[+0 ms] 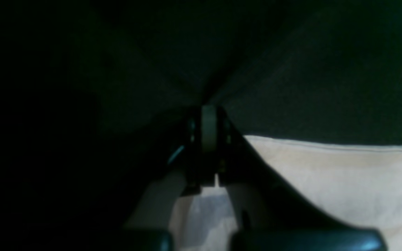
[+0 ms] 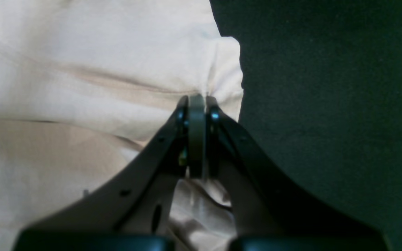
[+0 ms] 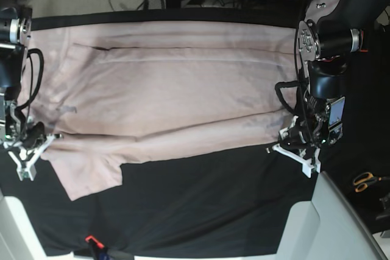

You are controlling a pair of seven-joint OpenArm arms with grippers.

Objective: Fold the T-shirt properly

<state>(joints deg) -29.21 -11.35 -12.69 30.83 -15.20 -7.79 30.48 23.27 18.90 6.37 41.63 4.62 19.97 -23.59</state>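
The left end effector (image 3: 297, 144) is sitting at the 3 o'clock side of the base view with its jaws brought together. In the left wrist view the left end effector (image 1: 208, 129) is meeting at a pucker in the black cloth (image 1: 326, 87), and the hem of the T-shirt (image 1: 344, 174) is lying just beside it toward 4 o'clock. Whether any pink fabric is caught between the jaws cannot be told from these views.

The right end effector (image 3: 27, 150) is sitting at the 9 o'clock side of the base view. In the right wrist view the right end effector (image 2: 196, 104) is clamped together on a gathered fold at the edge of the T-shirt (image 2: 82, 69).

The T-shirt (image 3: 177, 89) is lying spread on the tabletop (image 3: 207, 211), with its long axis running from 9 o'clock to 3 o'clock in the base view. A sleeve flap is projecting toward 7 o'clock near the right end effector.

Both end effectors are positioned along the near long edge, one at each end, so each arm is nearest its own end of that edge. The body of the T-shirt is lying toward 12 o'clock from both. The coming move is judged to be the left end effector drawing its end of the near edge outward and slightly toward 6 o'clock to straighten it, while the right stays almost in place. A left grip that is holding only the black cloth would leave that end behind or drag the cloth.
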